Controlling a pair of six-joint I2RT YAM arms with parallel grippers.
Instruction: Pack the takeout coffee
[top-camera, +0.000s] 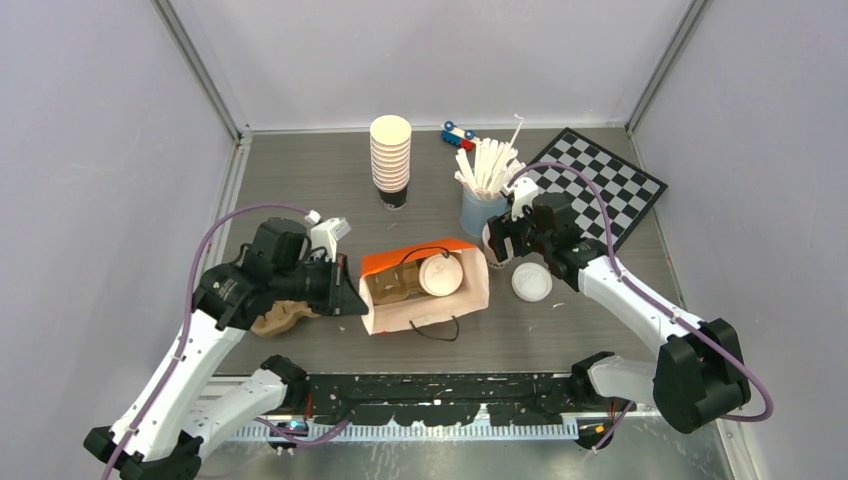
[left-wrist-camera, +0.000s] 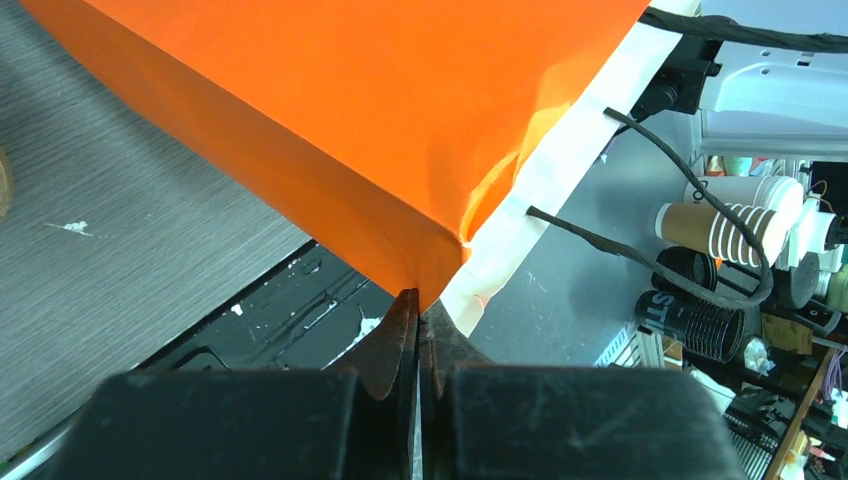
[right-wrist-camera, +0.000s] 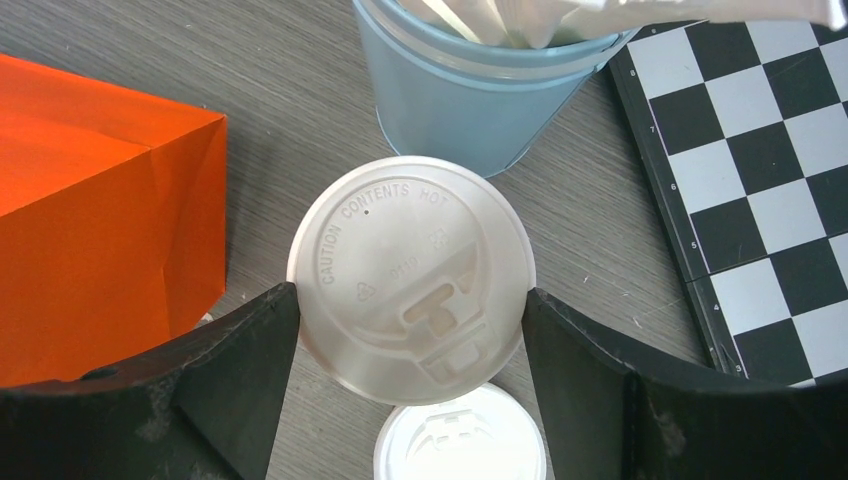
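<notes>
An orange-and-white paper bag (top-camera: 470, 290) stands upright mid-table, mouth up toward the camera. One lidded white coffee cup (top-camera: 440, 275) lies inside it, beside a brown insert. My left gripper (top-camera: 352, 296) is shut on the bag's left edge; the left wrist view shows its jaws (left-wrist-camera: 418, 300) pinching the orange corner (left-wrist-camera: 400, 150). My right gripper (right-wrist-camera: 408, 300) has a finger against each side of a second lidded coffee cup (right-wrist-camera: 410, 275), just right of the bag. In the top view that gripper (top-camera: 498, 245) hides most of the cup.
A white round lid (top-camera: 531, 282) sits on the table right of the bag; it also shows in the right wrist view (right-wrist-camera: 460, 440). Behind are a light-blue cup of sticks (top-camera: 482, 205), a stack of cream cups (top-camera: 390, 155), a chessboard (top-camera: 595, 190) and a toy car (top-camera: 458, 135). A brown object (top-camera: 280, 318) lies under my left arm.
</notes>
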